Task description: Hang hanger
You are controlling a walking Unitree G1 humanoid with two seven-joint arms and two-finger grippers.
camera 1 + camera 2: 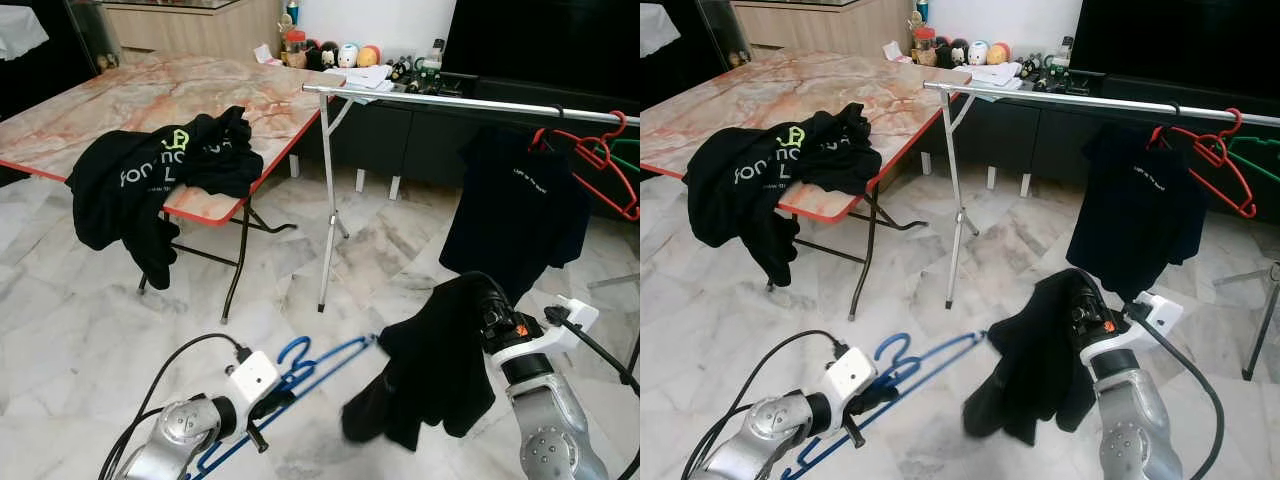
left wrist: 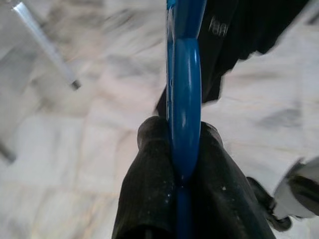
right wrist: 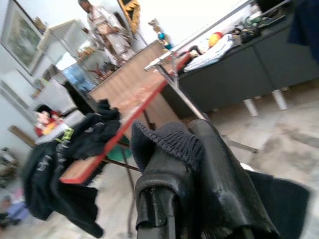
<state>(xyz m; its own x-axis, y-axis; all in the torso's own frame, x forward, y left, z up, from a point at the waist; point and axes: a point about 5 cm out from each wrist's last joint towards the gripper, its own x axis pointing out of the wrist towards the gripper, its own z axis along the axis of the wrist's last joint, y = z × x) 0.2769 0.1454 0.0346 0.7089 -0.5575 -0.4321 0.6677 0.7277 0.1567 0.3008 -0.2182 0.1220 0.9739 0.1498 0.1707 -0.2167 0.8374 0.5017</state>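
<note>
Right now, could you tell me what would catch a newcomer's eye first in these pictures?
Low in front, the left gripper is shut on a blue hanger, while the right gripper clamps a black garment that droops toward the marble floor. Behind them a silver rail carries a hung black shirt and a red hanger. More black clothes spill over the edge of the table at the left.

Up close, the right gripper (image 3: 192,199) has its black fingers (image 3: 159,189) clamped on a fold of black garment (image 3: 224,194), while beyond it a red-edged marble table (image 3: 127,107) carries more dark clothes (image 3: 65,159), with a metal rack leg (image 3: 182,94) and a dark cabinet (image 3: 254,67) behind.
</note>
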